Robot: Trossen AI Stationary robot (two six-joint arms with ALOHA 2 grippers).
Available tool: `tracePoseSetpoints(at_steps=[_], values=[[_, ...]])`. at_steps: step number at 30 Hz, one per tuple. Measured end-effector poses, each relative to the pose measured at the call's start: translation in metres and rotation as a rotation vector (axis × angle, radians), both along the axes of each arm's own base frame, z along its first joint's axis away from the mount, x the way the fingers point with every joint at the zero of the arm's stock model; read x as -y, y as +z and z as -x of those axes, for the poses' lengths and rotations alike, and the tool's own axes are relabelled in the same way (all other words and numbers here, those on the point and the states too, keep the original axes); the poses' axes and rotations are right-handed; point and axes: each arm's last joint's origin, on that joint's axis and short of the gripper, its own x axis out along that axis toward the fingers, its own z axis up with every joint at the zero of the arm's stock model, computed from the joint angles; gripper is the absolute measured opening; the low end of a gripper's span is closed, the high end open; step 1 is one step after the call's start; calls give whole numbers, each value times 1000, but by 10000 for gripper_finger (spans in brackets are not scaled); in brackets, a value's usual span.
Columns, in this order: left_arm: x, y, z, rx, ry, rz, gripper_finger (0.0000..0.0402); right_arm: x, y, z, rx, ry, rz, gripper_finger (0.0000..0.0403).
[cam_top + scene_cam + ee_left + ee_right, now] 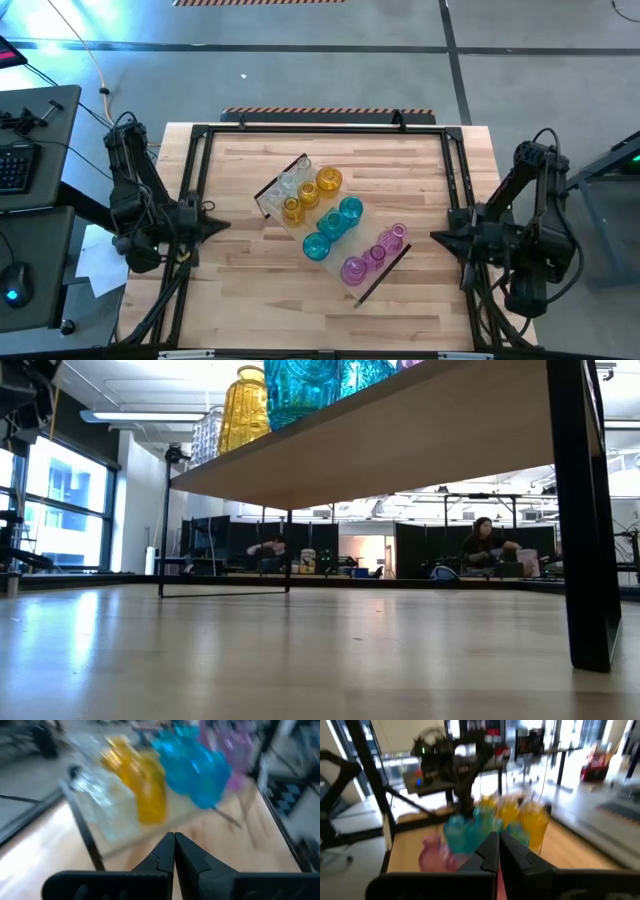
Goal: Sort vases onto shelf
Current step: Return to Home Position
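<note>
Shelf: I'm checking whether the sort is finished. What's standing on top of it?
Four colour groups stand along the shelf: clear vases, then three yellow vases, three teal vases, three pink vases. The clear ones overlap, so their count is unsure.

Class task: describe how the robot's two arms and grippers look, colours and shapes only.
The left arm and right arm are black, jointed and chunky-segmented. The left gripper and right gripper each have two matte black fingers tapering to wedge points.
</note>
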Motion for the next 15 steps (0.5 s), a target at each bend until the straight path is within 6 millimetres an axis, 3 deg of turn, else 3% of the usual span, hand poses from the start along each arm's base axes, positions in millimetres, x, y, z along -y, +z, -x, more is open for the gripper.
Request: tracePoseSetpoints(at_steps=[6,12,15], values=[[-8,4,3,77,66,9,3,11,4,8,107,-20,101,0],[-38,6,13,102,133,45,3,39,9,21,122,-4,-10,0],[-51,9,17,120,160,65,3,53,2,28,136,5,-43,0]])
